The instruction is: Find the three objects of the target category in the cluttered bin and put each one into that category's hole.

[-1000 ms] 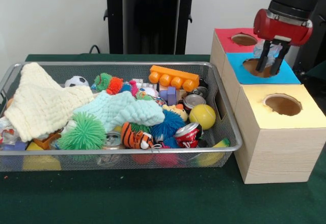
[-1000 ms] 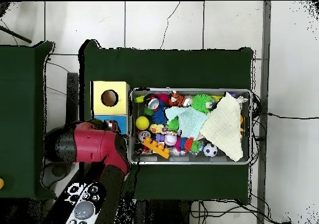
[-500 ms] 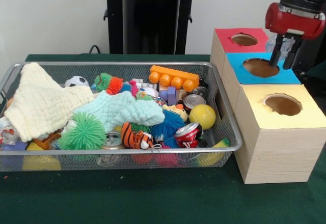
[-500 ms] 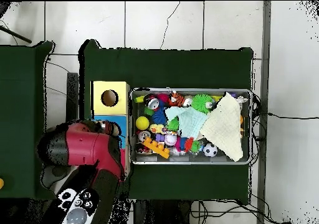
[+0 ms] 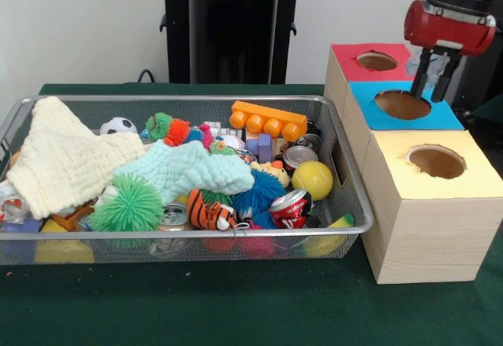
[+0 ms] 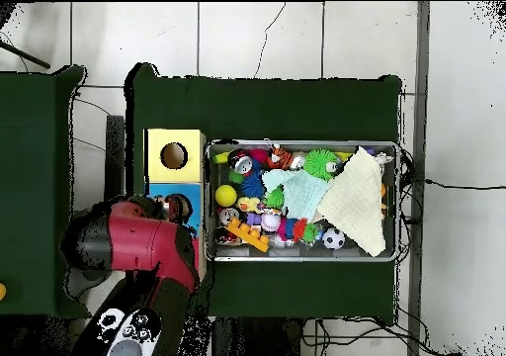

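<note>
The silver wire-mesh bin (image 5: 189, 232) fills the left and middle of the table, full of toys, cans, balls and two cloths. It also shows in the overhead view (image 6: 301, 258). My gripper (image 5: 426, 97) hangs from the red wrist (image 5: 448, 27), a little above the far side of the blue box's hole (image 5: 402, 104). Something pale shows inside the gripper; I cannot tell whether it is a held object. In the overhead view the red arm (image 6: 133, 243) partly covers the gripper.
Three boxes stand in a row right of the bin: red-topped (image 5: 350, 55), blue-topped (image 5: 365, 98) and yellow-topped (image 5: 471, 177), each with a round hole. Cans (image 5: 291, 204), a yellow ball (image 5: 313, 179) and orange block (image 5: 269, 119) lie at the bin's right end.
The gripper has risen from the mouth of the blue box's hole, swung right, then come back a little to the left. Nothing in the bin has moved.
</note>
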Motion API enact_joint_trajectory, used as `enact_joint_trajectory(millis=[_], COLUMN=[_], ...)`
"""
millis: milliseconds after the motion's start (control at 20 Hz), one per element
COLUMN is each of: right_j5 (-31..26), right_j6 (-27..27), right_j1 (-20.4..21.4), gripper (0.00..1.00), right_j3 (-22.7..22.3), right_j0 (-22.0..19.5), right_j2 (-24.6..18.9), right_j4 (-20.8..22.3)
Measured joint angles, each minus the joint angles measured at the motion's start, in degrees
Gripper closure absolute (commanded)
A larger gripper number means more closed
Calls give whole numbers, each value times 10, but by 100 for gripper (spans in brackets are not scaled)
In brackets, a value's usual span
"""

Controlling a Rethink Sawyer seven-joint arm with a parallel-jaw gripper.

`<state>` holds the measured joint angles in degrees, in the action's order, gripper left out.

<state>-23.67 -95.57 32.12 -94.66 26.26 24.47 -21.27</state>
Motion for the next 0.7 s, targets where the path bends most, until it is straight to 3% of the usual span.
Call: enact_joint_trajectory(millis=[700], right_j5=[23], right_j6=[0], right_j1=[-3], gripper=[100], right_j3=[-30], right_j0=[-15], right_j2=[0], right_j4=[-2])
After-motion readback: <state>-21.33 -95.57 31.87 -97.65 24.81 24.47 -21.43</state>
